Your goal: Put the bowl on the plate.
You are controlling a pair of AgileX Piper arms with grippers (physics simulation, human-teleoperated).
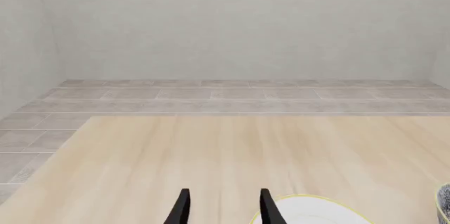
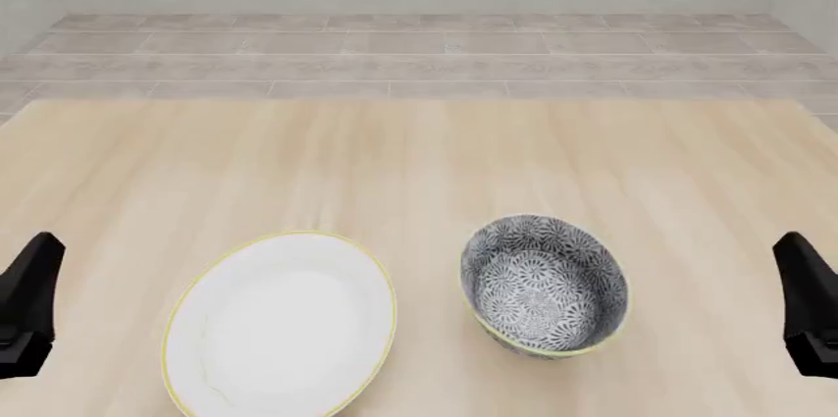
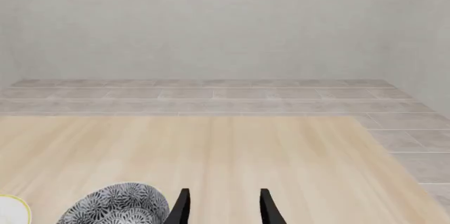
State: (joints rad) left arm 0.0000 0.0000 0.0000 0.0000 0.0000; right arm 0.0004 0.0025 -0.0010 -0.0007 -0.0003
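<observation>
The bowl (image 2: 545, 284), deep with a dark grey-and-white floral pattern and a thin yellow rim, stands on the table right of centre. Just left of it lies the plate (image 2: 281, 325), wide, white and yellow-edged, apart from the bowl. My left gripper (image 2: 26, 304) hangs at the table's left edge, away from the plate; its fingers (image 1: 181, 208) stand apart, open and empty, with the plate (image 1: 309, 211) beside them. My right gripper (image 2: 806, 301) hangs at the right edge, open and empty, its fingers (image 3: 266, 207) spread, the bowl (image 3: 116, 204) off to one side.
The light wooden table (image 2: 419, 162) stretches ahead to its far edge, with a tiled floor (image 2: 419, 54) and a pale wall beyond. Nothing else stands on the table.
</observation>
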